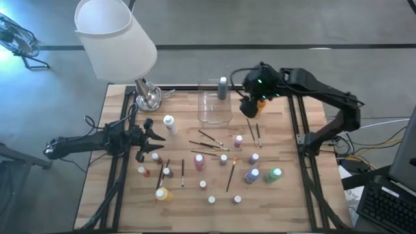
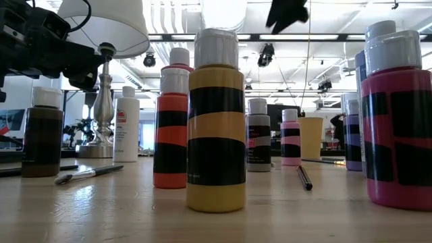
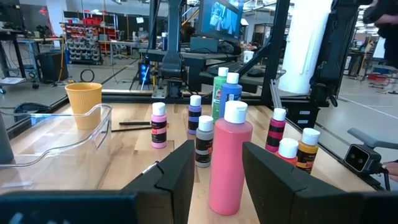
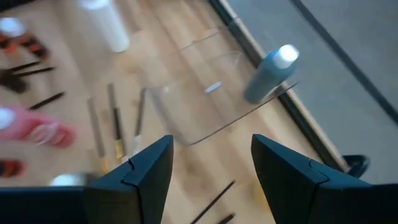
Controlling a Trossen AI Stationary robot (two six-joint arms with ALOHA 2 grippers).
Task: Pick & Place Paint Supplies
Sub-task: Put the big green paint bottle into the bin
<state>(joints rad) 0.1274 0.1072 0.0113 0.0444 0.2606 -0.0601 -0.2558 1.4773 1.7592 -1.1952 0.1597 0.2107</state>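
Observation:
Many small paint bottles with white caps stand on the wooden table, among them a pink one (image 1: 199,161), a green one (image 1: 273,174) and a yellow one (image 1: 162,194). Thin dark paintbrushes (image 1: 209,140) lie flat between them. My right gripper (image 1: 250,109) (image 4: 211,146) hangs open and holds nothing, above the table beside the clear plastic box (image 1: 214,107) (image 4: 205,106). A grey bottle (image 1: 223,88) (image 4: 270,71) stands at the box's far side. My left gripper (image 1: 151,138) (image 3: 217,152) waits open at the left, pointing level. A tall pink bottle (image 3: 229,162) stands just ahead of its fingers.
A lamp with a white shade (image 1: 117,39) and a silver base (image 1: 148,97) stands at the far left corner. An orange cup (image 3: 84,102) stands near the box. A white bottle (image 1: 169,123) stands ahead of my left gripper. Black frame rails (image 1: 296,130) run along the table's sides.

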